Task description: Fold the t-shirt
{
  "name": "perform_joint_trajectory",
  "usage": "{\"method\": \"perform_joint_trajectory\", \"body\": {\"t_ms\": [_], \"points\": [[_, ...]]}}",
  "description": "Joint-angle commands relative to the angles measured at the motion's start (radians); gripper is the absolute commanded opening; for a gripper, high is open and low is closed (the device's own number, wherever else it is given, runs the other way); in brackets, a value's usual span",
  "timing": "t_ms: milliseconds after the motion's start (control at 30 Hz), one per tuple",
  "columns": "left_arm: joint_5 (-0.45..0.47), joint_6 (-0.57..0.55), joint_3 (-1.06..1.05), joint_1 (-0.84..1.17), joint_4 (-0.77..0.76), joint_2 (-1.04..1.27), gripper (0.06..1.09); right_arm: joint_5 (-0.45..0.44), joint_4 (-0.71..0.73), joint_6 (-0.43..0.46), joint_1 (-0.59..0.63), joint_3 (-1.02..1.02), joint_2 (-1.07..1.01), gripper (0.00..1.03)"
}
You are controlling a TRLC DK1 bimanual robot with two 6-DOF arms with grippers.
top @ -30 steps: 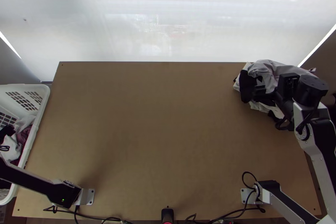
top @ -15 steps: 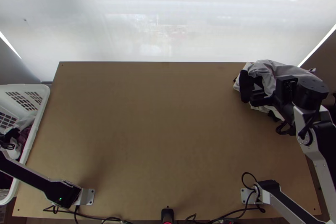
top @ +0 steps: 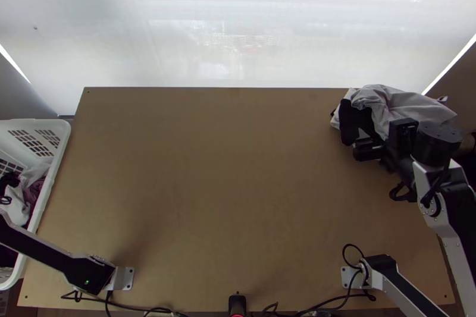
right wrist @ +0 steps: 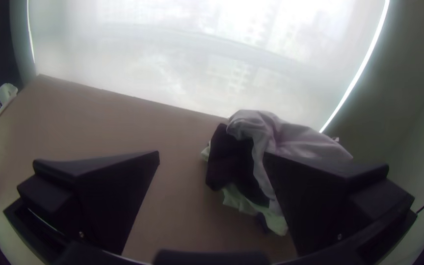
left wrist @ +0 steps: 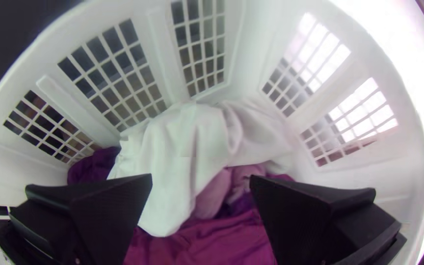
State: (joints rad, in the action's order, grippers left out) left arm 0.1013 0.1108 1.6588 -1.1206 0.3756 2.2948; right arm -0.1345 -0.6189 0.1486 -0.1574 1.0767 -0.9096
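Observation:
Inside the laundry basket at the left, my left gripper [top: 7,189] is partly in view. In the left wrist view, the left gripper [left wrist: 201,181] is open above a bunched white cloth [left wrist: 177,162] and magenta cloth [left wrist: 212,240], nothing visible between its fingers. By the table's far right corner my right gripper [top: 364,146] is over the near side of a bunched pile of light grey cloth [top: 387,103] and black cloth [top: 355,121]. The right wrist view has the right gripper [right wrist: 211,159] open, one finger overlapping the pile's grey cloth [right wrist: 295,137]. No t-shirt shape can be made out.
A white basket [top: 52,168] with grid-like openings stands along the left edge of the wooden table [top: 232,180]. Cables [top: 143,309] and a small black device [top: 237,304] lie at the near edge. A pale screen [top: 238,25] rises behind the table.
The right gripper has moved a little toward the near edge, uncovering more of the grey cloth. The left arm has shifted slightly at the basket. The pile looks unchanged.

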Motion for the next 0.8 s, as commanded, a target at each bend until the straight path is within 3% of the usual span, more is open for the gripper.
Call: {"method": "perform_joint_trajectory", "body": {"t_ms": [0, 100, 200, 300, 400, 500, 767], "points": [[0.15, -0.049, -0.274, 0.036, -0.004, -0.428, 1.03, -0.014, 0.084, -0.087, -0.027, -0.23, 0.178, 0.98], [0.212, -0.063, -0.487, 0.09, -0.017, -0.732, 1.03, -0.033, 0.074, -0.067, -0.036, -0.337, 0.245, 0.98], [0.261, -0.062, -0.694, 0.148, -0.038, -1.049, 1.03, -0.129, 0.085, -0.017, -0.03, -0.431, 0.267, 0.98], [0.262, -0.08, -0.86, 0.22, -0.032, -1.362, 1.03, -0.132, 0.134, -0.115, -0.002, -0.521, 0.311, 0.98], [0.262, -0.092, -1.015, 0.3, -0.033, -1.672, 1.03, -0.131, 0.185, -0.146, 0.005, -0.621, 0.393, 0.98], [0.264, -0.094, -1.033, 0.335, 0.097, -1.707, 1.03, -0.131, 0.229, -0.162, 0.035, -0.659, 0.411, 0.98], [0.261, -0.091, -1.289, 0.533, -0.078, -1.873, 1.03, -0.132, 0.395, -0.156, 0.07, -0.857, 0.58, 0.98]]}}
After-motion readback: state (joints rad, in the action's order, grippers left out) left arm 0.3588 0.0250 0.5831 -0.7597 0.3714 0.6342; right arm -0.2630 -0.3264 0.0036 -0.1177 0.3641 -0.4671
